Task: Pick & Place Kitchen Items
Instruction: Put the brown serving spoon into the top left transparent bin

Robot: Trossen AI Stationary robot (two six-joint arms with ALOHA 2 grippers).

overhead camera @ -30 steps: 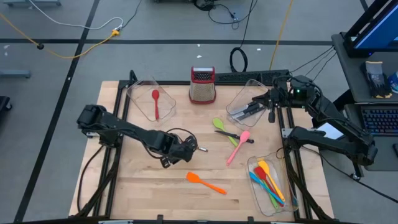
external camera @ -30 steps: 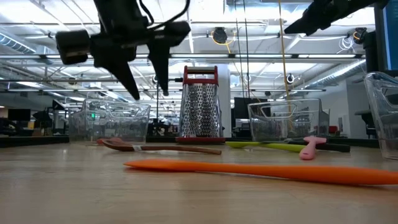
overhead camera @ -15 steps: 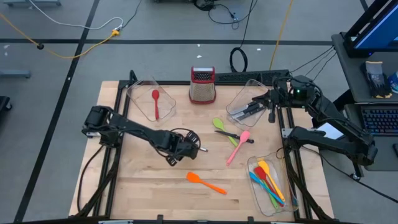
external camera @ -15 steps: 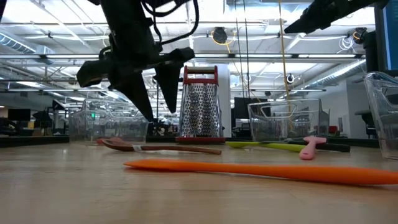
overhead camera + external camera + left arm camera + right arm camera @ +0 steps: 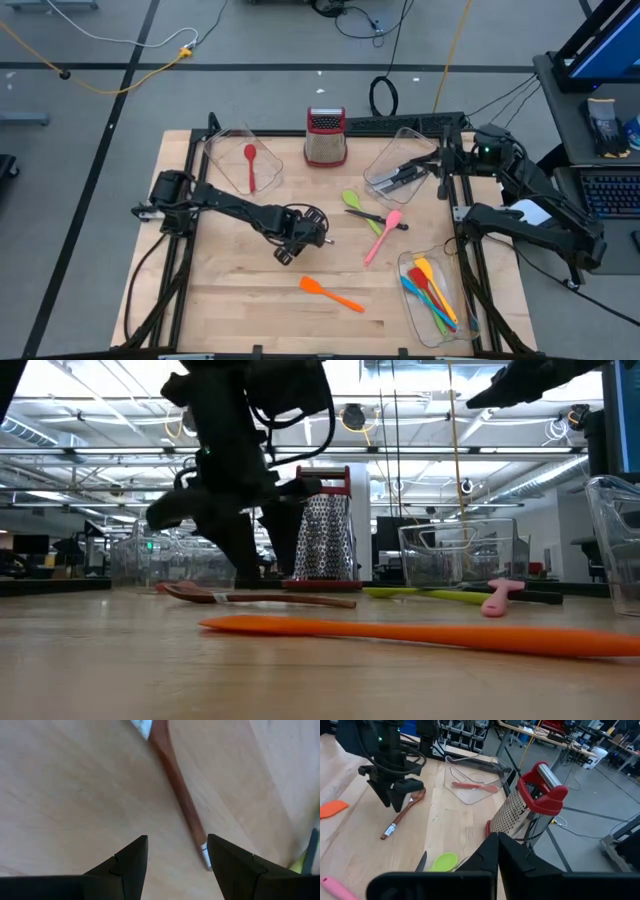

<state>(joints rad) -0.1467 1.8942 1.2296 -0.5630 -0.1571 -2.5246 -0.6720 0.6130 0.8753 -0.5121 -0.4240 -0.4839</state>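
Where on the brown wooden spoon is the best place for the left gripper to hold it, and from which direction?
Probably mid-handle, from straight above. The brown spoon lies flat on the table, nothing touching its thin straight handle, so open fingers can straddle it crosswise. The left gripper hangs open over it; its handle runs off-centre, nearer one finger, so centre first.

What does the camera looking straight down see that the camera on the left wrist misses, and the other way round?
Only the high view shows the whole table, the grater, the bins, the orange spatula and the right gripper, shut, over a rear bin. Only the left wrist view shows the brown spoon's handle close up between the open fingers. Both show the left gripper over that spoon.
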